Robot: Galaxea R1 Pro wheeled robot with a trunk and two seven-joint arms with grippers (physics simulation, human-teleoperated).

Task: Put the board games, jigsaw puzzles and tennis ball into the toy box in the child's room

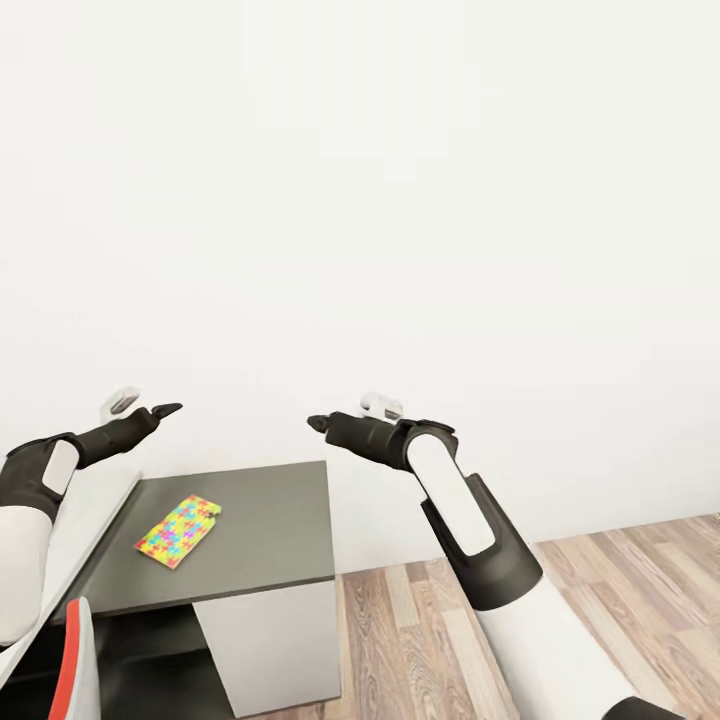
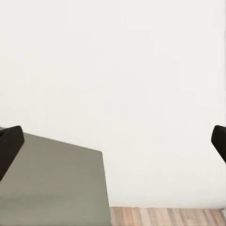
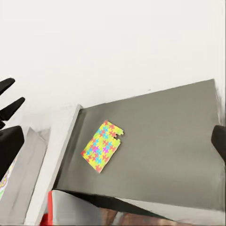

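home room: plain white wall, wood plank floor, jigsaw puzzle on dark grey cabinet.

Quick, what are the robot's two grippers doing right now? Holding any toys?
Left gripper: open, holding nothing.
Right gripper: open, holding nothing; the bright multicoloured jigsaw puzzle board lies loose on the dark grey cabinet top.

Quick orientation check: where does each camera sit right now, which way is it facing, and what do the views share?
Head view: from the robot's head, looking forward and down at a white wall, the dark grey cabinet with the jigsaw puzzle, both arms, left gripper and right gripper.
Left wrist view: along its fingers at wall and cabinet top.
Right wrist view: down at the puzzle, fingertips at the edges.
Head and right wrist views share puzzle and cabinet.
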